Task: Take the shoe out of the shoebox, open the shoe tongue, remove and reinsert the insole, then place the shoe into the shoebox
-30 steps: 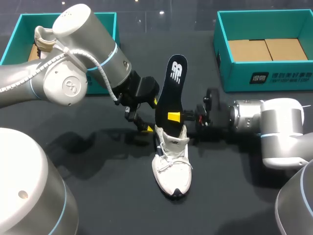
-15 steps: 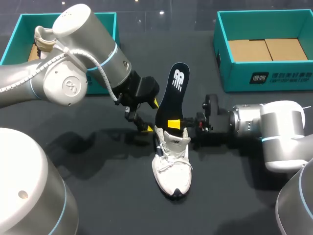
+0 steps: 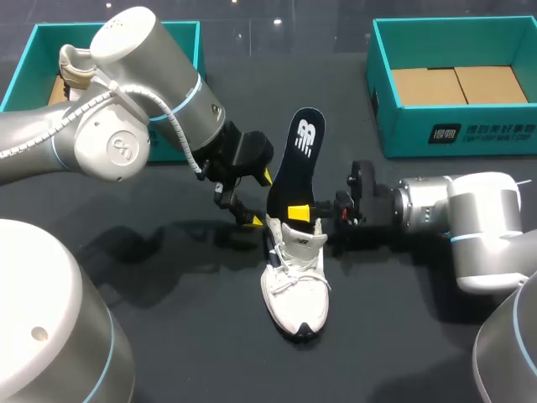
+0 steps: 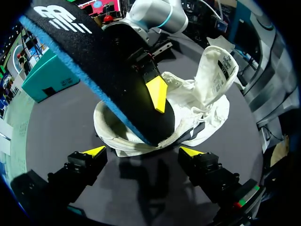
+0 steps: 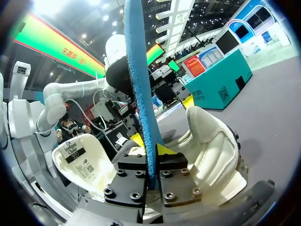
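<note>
Insole (image 3: 299,159) stands in shoe (image 3: 295,285), outside shoebox (image 3: 403,128) — right gripper (image 3: 302,210) pinches it, left gripper (image 3: 259,199) spread.

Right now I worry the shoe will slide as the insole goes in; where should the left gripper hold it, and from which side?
Probably the heel rim of the shoe, from the left of the heel, where the left gripper hangs open. The rim is a thin upright edge facing that gripper, so it can be pinched from inside and outside, beside the insole that the right gripper clamps.
</note>
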`<control>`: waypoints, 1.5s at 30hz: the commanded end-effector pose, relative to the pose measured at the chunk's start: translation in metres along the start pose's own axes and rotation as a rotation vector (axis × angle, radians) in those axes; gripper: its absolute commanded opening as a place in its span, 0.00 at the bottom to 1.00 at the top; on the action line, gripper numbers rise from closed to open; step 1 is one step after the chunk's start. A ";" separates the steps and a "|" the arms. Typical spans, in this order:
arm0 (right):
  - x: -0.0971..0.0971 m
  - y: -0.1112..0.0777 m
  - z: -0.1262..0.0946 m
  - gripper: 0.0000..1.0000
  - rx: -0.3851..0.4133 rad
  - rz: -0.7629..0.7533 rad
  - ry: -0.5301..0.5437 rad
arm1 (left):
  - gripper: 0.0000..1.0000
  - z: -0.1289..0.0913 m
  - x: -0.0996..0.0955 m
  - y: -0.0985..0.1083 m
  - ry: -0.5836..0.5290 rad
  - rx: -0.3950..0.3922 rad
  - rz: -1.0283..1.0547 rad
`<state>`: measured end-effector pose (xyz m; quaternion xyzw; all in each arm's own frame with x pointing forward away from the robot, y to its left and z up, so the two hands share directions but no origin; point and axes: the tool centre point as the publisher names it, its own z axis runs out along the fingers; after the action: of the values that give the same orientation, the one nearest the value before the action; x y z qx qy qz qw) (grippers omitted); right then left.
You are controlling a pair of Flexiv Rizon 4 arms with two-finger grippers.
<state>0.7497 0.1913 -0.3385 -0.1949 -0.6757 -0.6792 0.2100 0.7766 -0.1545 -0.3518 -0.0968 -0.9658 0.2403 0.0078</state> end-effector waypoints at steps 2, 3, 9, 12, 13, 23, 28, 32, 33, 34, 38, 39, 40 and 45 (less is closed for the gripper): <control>-0.004 0.000 0.000 0.11 -0.005 -0.013 0.012 | 1.00 0.000 0.000 0.000 -0.001 -0.002 0.001; -0.005 0.001 0.000 0.15 -0.009 -0.016 0.015 | 1.00 0.000 0.000 0.000 -0.001 -0.002 0.001; -0.005 0.006 0.000 0.16 -0.018 -0.039 0.030 | 1.00 0.000 0.000 0.000 -0.001 -0.002 0.001; -0.006 0.008 0.000 0.17 -0.018 -0.048 0.035 | 1.00 0.000 0.000 0.000 -0.001 -0.002 0.001; -0.006 0.009 0.001 0.18 -0.018 -0.051 0.035 | 1.00 0.000 0.000 0.000 -0.001 -0.002 0.001; -0.004 0.020 0.002 0.31 -0.034 -0.090 0.043 | 1.00 0.000 0.000 0.000 -0.001 -0.002 0.001; -0.006 0.028 0.002 0.29 -0.075 -0.107 0.023 | 1.00 0.000 0.000 0.000 -0.001 -0.002 0.001; -0.009 0.034 0.003 0.29 -0.104 -0.123 0.012 | 1.00 0.000 0.000 0.000 -0.001 -0.002 0.001; -0.009 0.035 0.003 0.29 -0.105 -0.125 0.014 | 1.00 0.000 0.000 0.000 -0.001 -0.002 0.001; -0.009 0.036 0.004 0.29 -0.110 -0.129 0.016 | 1.00 0.000 0.000 0.000 -0.001 -0.002 0.001; -0.008 0.041 0.003 0.31 -0.136 -0.143 0.013 | 1.00 0.000 0.000 0.000 -0.001 -0.002 0.001; -0.008 0.042 0.003 0.32 -0.137 -0.144 0.015 | 1.00 0.000 0.000 0.000 -0.001 -0.002 0.001; -0.007 0.043 0.004 0.34 -0.140 -0.149 0.014 | 1.00 0.000 0.000 0.000 -0.001 -0.002 0.001; -0.007 0.047 0.005 0.31 -0.161 -0.151 0.010 | 1.00 0.000 0.000 0.000 -0.001 -0.002 0.001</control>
<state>0.7822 0.1947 -0.3029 -0.1545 -0.6312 -0.7456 0.1478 0.7766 -0.1546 -0.3518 -0.0969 -0.9658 0.2403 0.0078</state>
